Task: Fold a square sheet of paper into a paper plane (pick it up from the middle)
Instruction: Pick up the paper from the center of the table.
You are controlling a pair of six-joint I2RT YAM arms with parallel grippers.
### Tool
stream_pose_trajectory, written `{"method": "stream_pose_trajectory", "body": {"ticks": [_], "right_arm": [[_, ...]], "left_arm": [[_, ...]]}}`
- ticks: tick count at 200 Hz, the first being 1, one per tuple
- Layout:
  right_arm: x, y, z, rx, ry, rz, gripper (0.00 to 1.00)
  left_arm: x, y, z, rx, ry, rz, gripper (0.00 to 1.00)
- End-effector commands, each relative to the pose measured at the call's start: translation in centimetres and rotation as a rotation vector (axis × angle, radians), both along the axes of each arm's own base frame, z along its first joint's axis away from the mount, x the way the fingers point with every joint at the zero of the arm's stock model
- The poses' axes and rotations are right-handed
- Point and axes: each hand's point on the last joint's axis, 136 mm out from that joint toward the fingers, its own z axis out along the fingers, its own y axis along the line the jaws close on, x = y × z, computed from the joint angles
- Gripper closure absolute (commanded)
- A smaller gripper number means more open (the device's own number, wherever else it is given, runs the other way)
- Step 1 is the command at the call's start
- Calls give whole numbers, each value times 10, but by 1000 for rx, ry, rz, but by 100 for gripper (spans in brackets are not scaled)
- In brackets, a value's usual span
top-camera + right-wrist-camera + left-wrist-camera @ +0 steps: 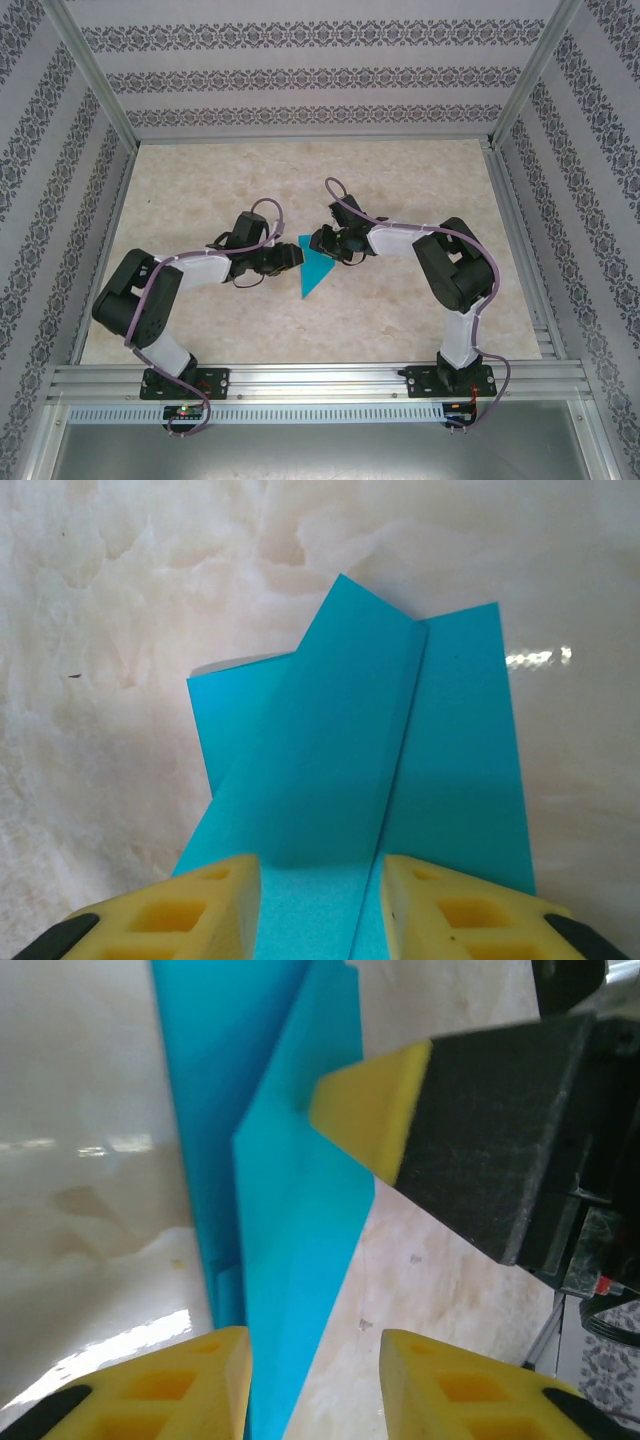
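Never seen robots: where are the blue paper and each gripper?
blue paper (312, 270), top view, its middle.
left gripper (312, 1348), left wrist view, between yellow fingertips.
right gripper (320, 870), right wrist view, between yellow fingertips.

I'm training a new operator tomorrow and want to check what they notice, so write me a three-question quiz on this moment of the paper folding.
1. True or false: the blue paper lies as a flat, unfolded square.
2. In the top view, the paper's sharp tip points toward: A) the arm bases, B) the back wall, C) the right wall.
3. In the left wrist view, what yellow-tipped thing reaches onto the paper from the upper right?

Key
1. False: it is folded, with layered flaps and a crease.
2. A.
3. A fingertip of the right gripper.
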Motion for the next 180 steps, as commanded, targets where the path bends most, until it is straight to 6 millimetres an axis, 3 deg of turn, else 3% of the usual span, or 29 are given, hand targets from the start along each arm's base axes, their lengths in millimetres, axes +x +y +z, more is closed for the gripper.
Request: {"method": "stream_pose_trajectory", "body": {"ticks": [1, 84, 135, 180], "right_arm": [[3, 7, -3, 6, -3, -3, 63], [1, 8, -2, 15, -2, -3, 63], [0, 14, 0, 32, -5, 13, 63], [-3, 21, 1, 50, -1, 37, 63]], "left_arm": [[16, -19, 26, -80, -82, -28, 67], [16, -23, -14, -1, 6, -42, 86], [11, -11, -39, 94, 52, -24, 89], [9, -7, -43, 110, 57, -10, 88]]}}
